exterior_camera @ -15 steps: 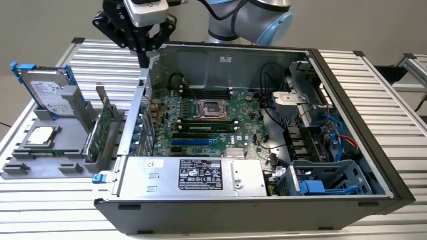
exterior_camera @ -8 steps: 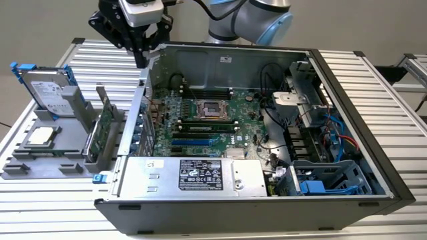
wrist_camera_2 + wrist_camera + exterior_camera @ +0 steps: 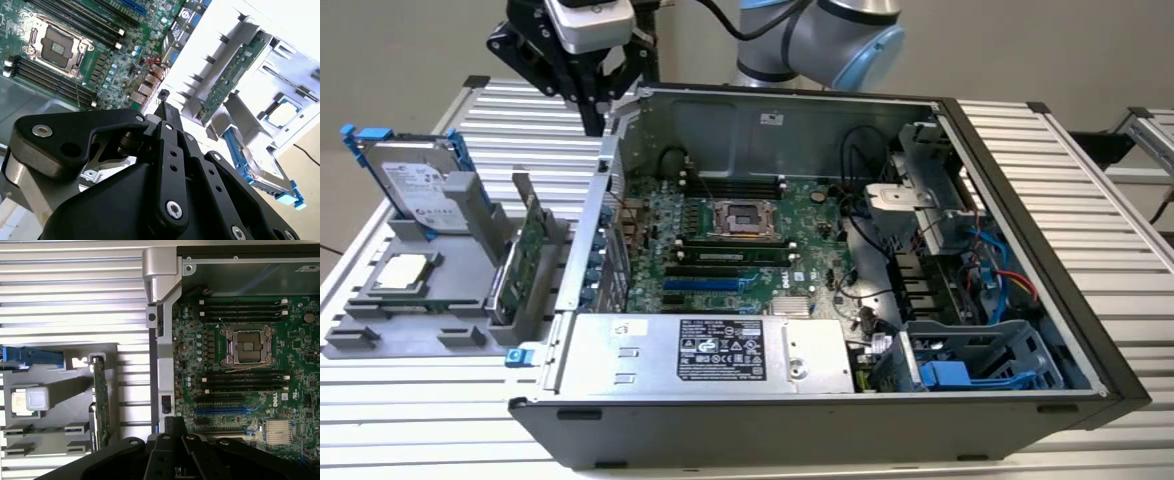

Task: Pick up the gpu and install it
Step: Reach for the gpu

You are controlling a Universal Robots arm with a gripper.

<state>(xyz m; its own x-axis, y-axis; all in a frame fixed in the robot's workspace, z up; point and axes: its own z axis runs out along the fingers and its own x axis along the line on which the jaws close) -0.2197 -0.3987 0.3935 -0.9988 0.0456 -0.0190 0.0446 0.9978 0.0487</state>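
The gpu (image 3: pixel 520 262) stands on edge in a grey holder (image 3: pixel 400 338) at the exterior view's left, just outside the open computer case (image 3: pixel 761 120). Its green board faces out, with a silver bracket at the far end. In the first wrist view the gpu (image 3: pixel 101 405) is seen edge-on, and in the second wrist view the gpu (image 3: pixel 227 82) sits in pale slotted supports. My black gripper (image 3: pixel 595 122) hangs above the case's back corner, well above and behind the gpu. The gripper (image 3: pixel 164 102) is shut and holds nothing; its tip (image 3: pixel 172 421) points near the case wall.
A silver hard drive with blue trim (image 3: pixel 420 185) and a square CPU chip (image 3: pixel 403 270) share the holder. Inside the case lie the motherboard (image 3: pixel 720 250) with blue slots (image 3: pixel 220 399), the power supply (image 3: pixel 720 350) and cables (image 3: pixel 987 270). Ribbed metal tabletop (image 3: pixel 520 120) surrounds everything.
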